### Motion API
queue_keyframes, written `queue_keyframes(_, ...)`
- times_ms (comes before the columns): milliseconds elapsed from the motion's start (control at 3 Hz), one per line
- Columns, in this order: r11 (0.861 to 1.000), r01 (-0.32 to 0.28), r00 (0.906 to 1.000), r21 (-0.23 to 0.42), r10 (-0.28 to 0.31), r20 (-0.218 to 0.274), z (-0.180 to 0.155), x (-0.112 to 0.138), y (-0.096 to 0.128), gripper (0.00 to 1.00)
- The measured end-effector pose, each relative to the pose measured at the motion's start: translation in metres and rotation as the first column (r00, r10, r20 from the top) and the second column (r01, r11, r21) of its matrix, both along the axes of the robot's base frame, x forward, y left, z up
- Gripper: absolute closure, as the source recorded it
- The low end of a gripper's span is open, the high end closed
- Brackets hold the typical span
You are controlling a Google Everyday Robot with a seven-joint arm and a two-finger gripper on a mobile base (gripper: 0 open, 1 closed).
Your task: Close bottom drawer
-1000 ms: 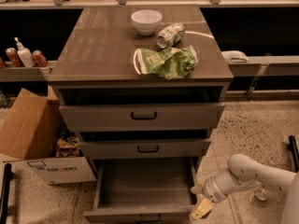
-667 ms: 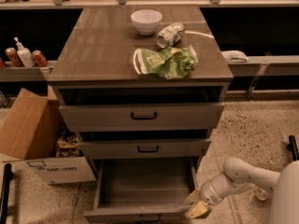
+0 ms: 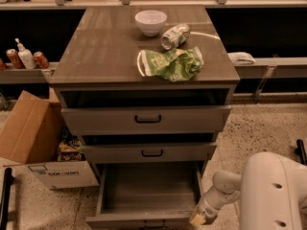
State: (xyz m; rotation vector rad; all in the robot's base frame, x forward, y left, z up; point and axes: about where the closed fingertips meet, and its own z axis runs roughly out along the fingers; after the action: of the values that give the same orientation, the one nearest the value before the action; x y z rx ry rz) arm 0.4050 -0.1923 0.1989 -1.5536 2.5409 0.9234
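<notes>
Starts with a boxy desk (image 3: 105, 47): shiny brown wood-grain top, smooth grey fronts. Has the bottom drawer (image 3: 148, 188) pulled well out, a shallow grey box with a black handle. Puts the pale, rounded end effector (image 3: 199, 218) just beside its front right corner; open or closed, cannot tell. May skew and jam the slides if shoved from that off-centre spot, or slip off the smooth panel. Up top: crinkled green bag (image 3: 170, 63), round white bowl (image 3: 150, 22), silvery can (image 3: 175, 36)
</notes>
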Motion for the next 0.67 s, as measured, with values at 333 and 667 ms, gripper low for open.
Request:
queue_keyframes(333, 0.998, 0.008, 1.0, -0.066, -0.008, 0.0, -0.0219, 0.0002, -0.0064, 1.0)
queue_keyframes(667, 0.998, 0.008, 1.0, -0.066, -0.008, 0.0, -0.022, 0.0002, -0.0064, 1.0)
